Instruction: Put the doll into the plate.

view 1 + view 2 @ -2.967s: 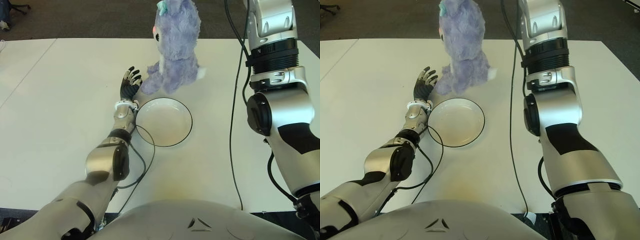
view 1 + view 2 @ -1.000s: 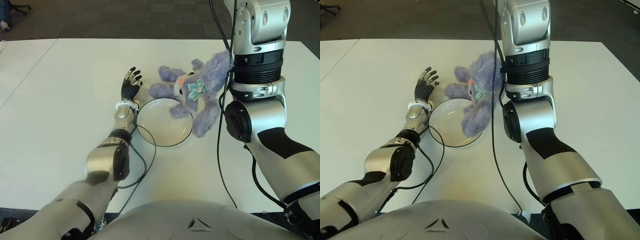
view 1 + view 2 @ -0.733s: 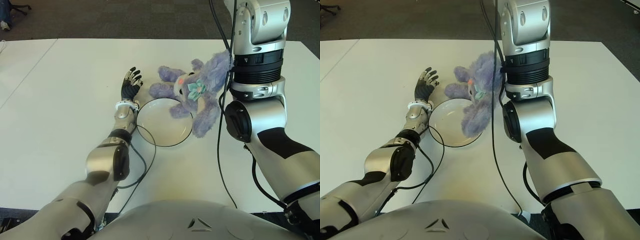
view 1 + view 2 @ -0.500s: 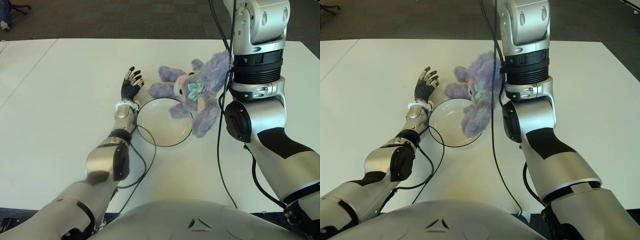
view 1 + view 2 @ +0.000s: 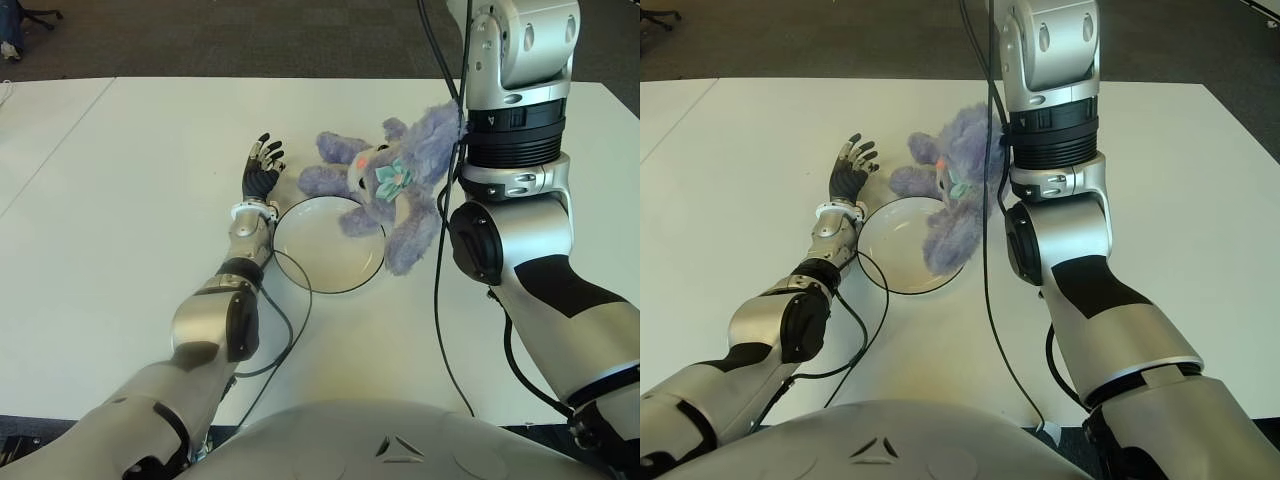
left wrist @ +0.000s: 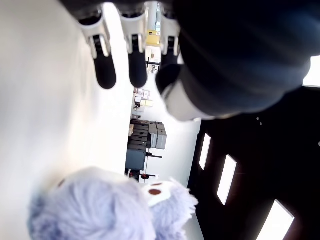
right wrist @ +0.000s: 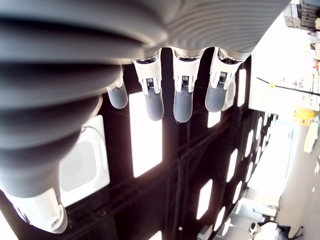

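Fingers [image 5: 264, 158] of the left hand [image 5: 260, 177] spread empty, doll [image 5: 385, 185] just beside, overlapping the plate [image 5: 300, 260] rim.

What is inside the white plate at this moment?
The plate is mostly bare white. The purple plush doll lies across its far right rim, one leg hanging over that edge. Whether it touches the plate's inside is hidden beneath the plush.

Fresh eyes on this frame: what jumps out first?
The purple plush doll sprawls on its side over the far right rim of the white plate, mostly on the table, not in the plate. The left hand shows with fingers spread just left of the doll, beyond the plate. The right arm towers at the right, hand out of the eye views; its wrist view shows open fingers holding nothing.
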Available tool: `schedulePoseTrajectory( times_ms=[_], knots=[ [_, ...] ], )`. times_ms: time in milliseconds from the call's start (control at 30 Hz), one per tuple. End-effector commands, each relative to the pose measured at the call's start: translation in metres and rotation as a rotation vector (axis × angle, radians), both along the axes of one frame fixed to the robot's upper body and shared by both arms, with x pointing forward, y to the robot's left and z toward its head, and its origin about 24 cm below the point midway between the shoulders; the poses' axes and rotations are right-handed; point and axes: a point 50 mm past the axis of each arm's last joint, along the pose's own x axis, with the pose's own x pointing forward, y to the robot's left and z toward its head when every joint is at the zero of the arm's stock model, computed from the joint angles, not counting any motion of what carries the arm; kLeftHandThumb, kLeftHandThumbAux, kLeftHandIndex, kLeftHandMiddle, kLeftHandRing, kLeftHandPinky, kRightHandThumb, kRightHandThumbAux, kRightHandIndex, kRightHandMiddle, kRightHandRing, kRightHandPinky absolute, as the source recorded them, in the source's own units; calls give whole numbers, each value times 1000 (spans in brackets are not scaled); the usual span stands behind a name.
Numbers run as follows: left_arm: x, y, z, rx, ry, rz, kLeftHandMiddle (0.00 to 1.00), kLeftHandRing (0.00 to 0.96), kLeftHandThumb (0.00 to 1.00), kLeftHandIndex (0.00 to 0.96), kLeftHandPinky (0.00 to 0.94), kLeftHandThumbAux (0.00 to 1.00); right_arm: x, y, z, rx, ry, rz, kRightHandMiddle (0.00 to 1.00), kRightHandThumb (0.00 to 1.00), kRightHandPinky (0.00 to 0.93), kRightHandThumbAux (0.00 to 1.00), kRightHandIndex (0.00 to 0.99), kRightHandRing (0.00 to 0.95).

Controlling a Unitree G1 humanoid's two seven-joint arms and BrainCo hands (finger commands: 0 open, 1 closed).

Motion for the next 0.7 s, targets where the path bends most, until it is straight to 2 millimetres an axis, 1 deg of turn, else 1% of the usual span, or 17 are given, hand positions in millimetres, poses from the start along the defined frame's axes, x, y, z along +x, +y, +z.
schedulePoseTrajectory(
  times_ms=[33,133,333,400,600,633,667,700],
  knots=[
    [-48,-8,-65,-55,325,0,178,168,632,119,219,886,3,-7,-6,4,40,-3,127,200,113,646,48,108],
    [-49,-10,-65,-68,315,3,176,166,642,119,219,890,3,-9,-6,4,40,-3,127,200,113,646,48,108],
    [-49,-12,-64,-75,311,4,176,165,625,117,210,899,3,-12,-5,3,40,-4,127,200,113,646,48,108],
    [-49,-13,-64,-78,310,4,184,167,651,120,203,908,3,-13,-4,3,39,-4,127,200,113,646,48,108],
    [-48,-15,-63,-80,314,6,181,162,649,121,190,907,3,-14,-4,3,40,-3,127,200,113,646,48,108],
    [-48,-15,-63,-78,315,5,182,161,647,121,187,905,14,-48,-39,-393,-100,-57,63,129,56,508,24,54],
    [-48,-15,-63,-76,315,5,182,161,641,120,185,905,15,-72,-78,-762,-125,-29,31,92,28,438,12,26],
    [-47,-15,-63,-70,317,3,182,161,635,120,184,906,13,-88,-108,-1038,-100,31,7,64,6,386,2,6]
  ],
)
